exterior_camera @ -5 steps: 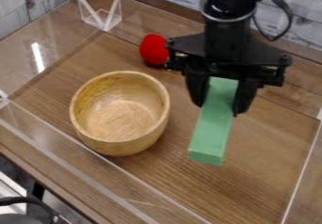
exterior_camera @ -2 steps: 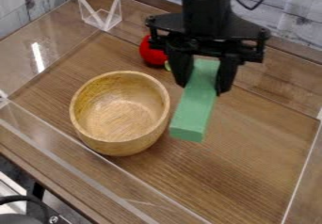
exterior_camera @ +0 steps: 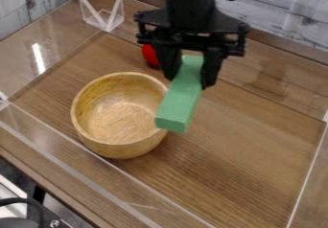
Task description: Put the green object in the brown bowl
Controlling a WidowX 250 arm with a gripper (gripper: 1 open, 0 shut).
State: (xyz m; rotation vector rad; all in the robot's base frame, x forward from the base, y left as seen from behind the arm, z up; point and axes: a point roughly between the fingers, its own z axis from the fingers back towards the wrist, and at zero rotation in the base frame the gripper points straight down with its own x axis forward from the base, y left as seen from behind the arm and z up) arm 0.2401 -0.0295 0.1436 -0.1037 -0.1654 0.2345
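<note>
A long flat light-green block, the green object (exterior_camera: 181,100), hangs tilted in the air, its lower end over the right rim of the brown bowl (exterior_camera: 119,114). My black gripper (exterior_camera: 193,69) is shut on the block's upper end, one finger on each side. The round wooden bowl sits on the table left of centre with nothing inside it.
A red strawberry-like toy (exterior_camera: 152,52) lies behind the gripper, partly hidden by it. Clear plastic walls (exterior_camera: 52,40) fence the wooden table on all sides, and a small clear stand (exterior_camera: 102,14) is at the back left.
The gripper has carried the green block leftward, from right of the bowl to above the bowl's right rim. The bowl has not moved.
</note>
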